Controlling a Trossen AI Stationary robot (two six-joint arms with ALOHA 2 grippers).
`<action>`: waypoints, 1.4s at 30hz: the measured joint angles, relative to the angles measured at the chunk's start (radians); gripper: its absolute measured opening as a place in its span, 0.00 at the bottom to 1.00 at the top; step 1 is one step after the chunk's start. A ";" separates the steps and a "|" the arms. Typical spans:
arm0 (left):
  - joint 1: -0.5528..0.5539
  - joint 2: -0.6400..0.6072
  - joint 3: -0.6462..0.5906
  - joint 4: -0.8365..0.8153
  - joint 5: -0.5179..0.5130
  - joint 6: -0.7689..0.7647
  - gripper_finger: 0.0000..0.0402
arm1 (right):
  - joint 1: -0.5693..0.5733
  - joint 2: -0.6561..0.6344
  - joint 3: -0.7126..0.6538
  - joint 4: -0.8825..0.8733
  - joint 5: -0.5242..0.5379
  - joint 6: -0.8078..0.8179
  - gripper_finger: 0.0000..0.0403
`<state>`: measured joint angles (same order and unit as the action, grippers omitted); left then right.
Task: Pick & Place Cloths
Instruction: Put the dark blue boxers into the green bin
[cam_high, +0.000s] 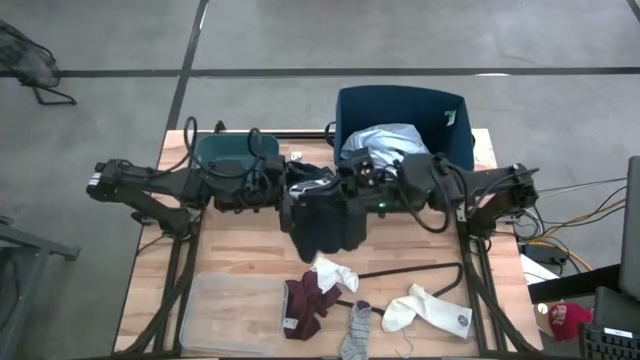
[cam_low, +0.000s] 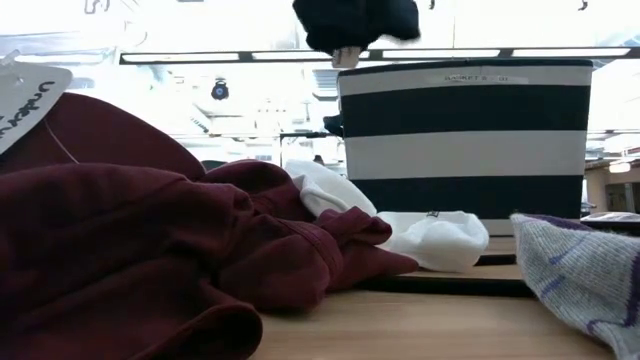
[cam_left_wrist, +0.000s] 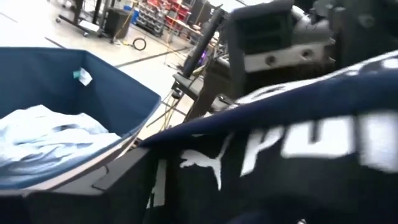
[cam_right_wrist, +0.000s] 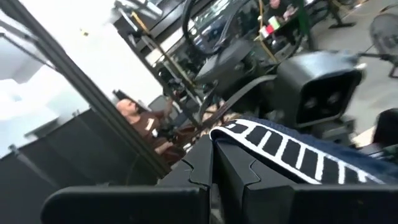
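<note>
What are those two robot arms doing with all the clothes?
Both arms meet over the middle of the table and the right one holds up a dark navy garment between them; it hangs clear of the wood. The right tool is buried in its top edge; the left tool is still open. Just behind it, a light blue shirt already lies in the dark blue bin. A maroon piece, white socks and a grey sock wait on the table near the front.

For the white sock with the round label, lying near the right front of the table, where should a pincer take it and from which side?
Grip the white sock at its narrow middle, coming straight down from above. It lies flat and spread on the table, bulging at both ends, so the middle bunches most easily. The black wire hanger lies just behind it, so I would avoid approaching from the back.
</note>
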<state>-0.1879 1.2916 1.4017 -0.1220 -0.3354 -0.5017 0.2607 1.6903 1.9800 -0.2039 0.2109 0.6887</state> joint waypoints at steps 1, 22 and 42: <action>0.000 -0.001 0.000 0.000 -0.001 0.006 0.79 | 0.000 0.014 0.020 -0.015 -0.010 0.000 0.02; 0.000 -0.106 0.000 -0.214 -0.022 0.029 0.06 | -0.009 0.037 0.128 -0.214 -0.021 -0.075 0.03; 0.109 -0.349 0.000 -0.642 -0.506 0.000 0.04 | -0.019 0.013 0.126 -0.347 0.001 -0.059 0.44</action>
<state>-0.0787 0.9428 1.4017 -0.7638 -0.8418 -0.5018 0.2417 1.7035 2.1056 -0.5510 0.2119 0.6292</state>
